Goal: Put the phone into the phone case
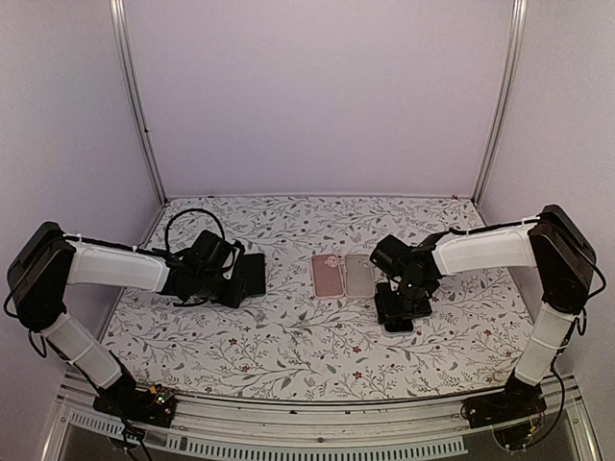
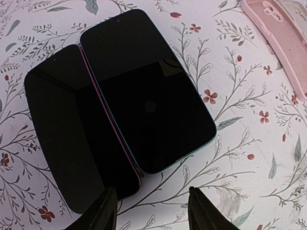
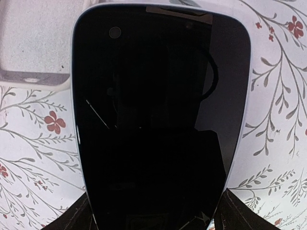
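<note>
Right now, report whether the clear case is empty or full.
Empty: the clear case shows its bare inside; the phone lies beside it, screen up.

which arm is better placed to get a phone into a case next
Right. The right gripper straddles a phone lying close to the clear case and pink case. The left gripper hovers short of two dark phones, farther from both cases, with nothing between its fingers.

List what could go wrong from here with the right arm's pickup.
The right gripper flanks the phone near its middle; lifted, it may pivot or slip. The pink case and clear case lie side by side; pressing into one could shove the other. The left gripper, open, hovers by two dark phones, bracing neither case.
</note>
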Tool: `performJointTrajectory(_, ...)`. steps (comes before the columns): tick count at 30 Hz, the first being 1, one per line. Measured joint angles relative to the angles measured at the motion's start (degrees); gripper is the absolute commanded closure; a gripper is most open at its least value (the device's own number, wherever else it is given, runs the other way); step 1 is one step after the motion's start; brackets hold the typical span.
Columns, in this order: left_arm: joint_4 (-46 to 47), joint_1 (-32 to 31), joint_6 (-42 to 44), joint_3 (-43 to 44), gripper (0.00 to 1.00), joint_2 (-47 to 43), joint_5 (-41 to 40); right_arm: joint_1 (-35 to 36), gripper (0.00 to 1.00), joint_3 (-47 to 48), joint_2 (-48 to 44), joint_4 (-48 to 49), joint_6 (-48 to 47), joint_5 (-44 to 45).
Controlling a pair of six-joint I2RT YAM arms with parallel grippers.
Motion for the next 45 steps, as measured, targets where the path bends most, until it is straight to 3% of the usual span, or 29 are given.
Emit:
performJointTrajectory(7, -0.28, -0.13, -1.4, 2.4, 0.48, 0.0, 2.62, 2.95, 0.53, -2.21, -2.73, 1.11, -2.86, -0.5)
performJointTrajectory(13, 3.78, -2.75, -4.57, 6.58, 0.37, 1.46, 9.4, 3.26, 0.55, -8.46, -7.96, 5.46, -4.7, -3.08)
performJointTrajectory(23, 16.94, -9.99, -13.42, 22.16, 0.14, 21.46, 27.34, 3.56, 0.59, -14.43, -14.51, 12.9, -5.97, -7.15)
performJointTrajectory(29, 26.16, -11.54, -19.37, 22.53, 0.14, 25.49, 34.75, 5.05, 0.59, -14.16, -15.08, 18.34, -8.17, -8.9)
performJointTrajectory(35, 36.81, -11.54, -24.22, 17.92, 0.25, 24.98, 37.07, 6.93, 0.59, -11.34, -14.88, 21.92, -11.1, -9.4)
performJointTrajectory(38, 38.71, -11.54, -25.49, 16.96, 0.36, 24.94, 37.0, 7.69, 0.59, -9.64, -14.53, 23.8, -12.5, -9.33)
performJointTrajectory(40, 39.71, -11.54, -25.9, 16.44, 0.46, 24.46, 36.68, 8.04, 0.59, -9.27, -14.47, 24.76, -13.18, -9.11)
performJointTrajectory(45, 40.17, -11.54, -25.66, 16.02, 0.82, 22.1, 35.67, 8.9, 0.59, -8.74, -13.4, 26.29, -14.36, -8.7)
